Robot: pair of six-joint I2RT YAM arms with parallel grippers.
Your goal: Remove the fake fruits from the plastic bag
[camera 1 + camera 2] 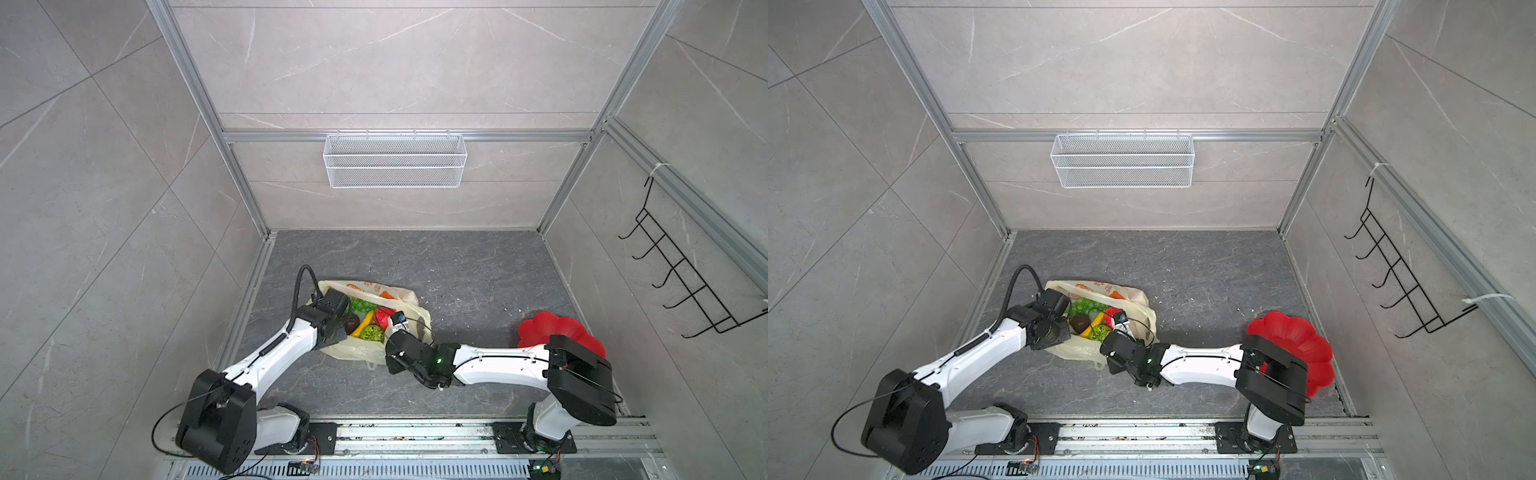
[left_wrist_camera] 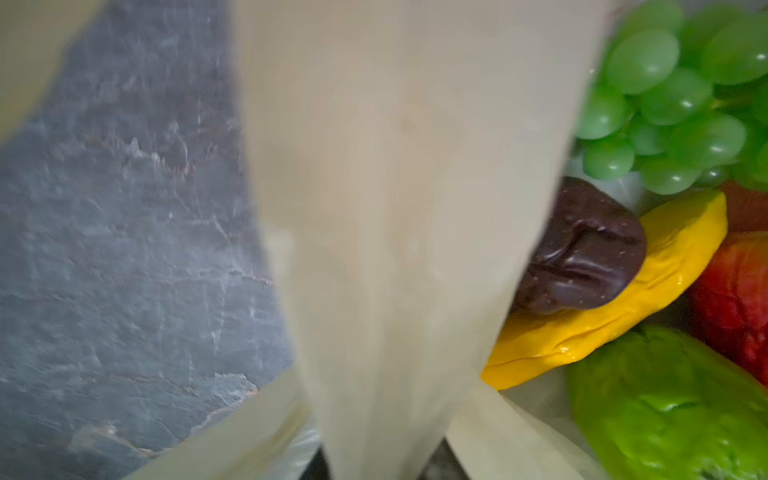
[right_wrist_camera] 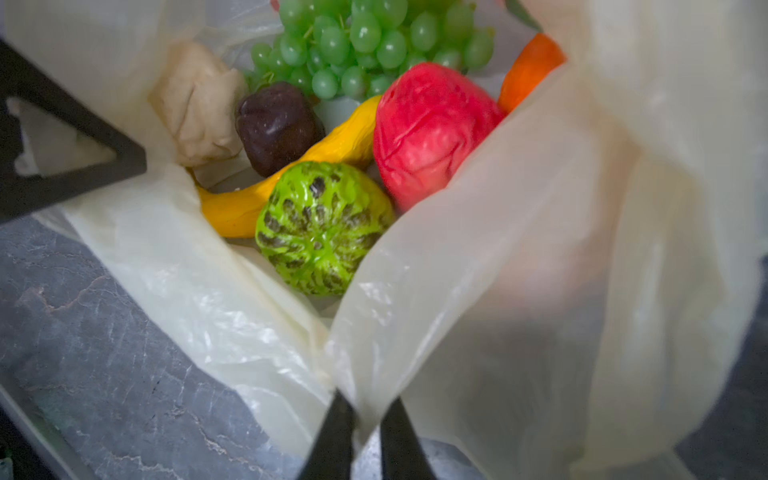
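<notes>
Grey slate-look table [image 1: 457, 270]. Right end effector [image 3: 368, 419]: black fingers [image 3: 336, 436] a slit apart, pinching crinkly plastic bag [image 3: 540, 249] film. Left end effector [image 1: 338, 322]: film-covered, state can't tell. Between both, in bag: fake fruits [image 3: 428, 133], glossy grapes [image 3: 365, 41], ribbed green ball [image 3: 324, 224]. Orange print [image 1: 370, 287] unreadable.

Left arm [image 1: 274, 361], right arm [image 1: 498, 365]: white shells, black joint housings, black cables [image 1: 301, 286], green wrist light [image 1: 436, 360], black right pincer [image 3: 368, 401] fingers [image 3: 332, 436], black base plates [image 1: 328, 440].

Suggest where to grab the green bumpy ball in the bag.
Green bumpy ball: probably across its round middle, coming straight down through the open plastic bag. It lies uncovered on top; banana flanks one side, bag film the other.
</notes>
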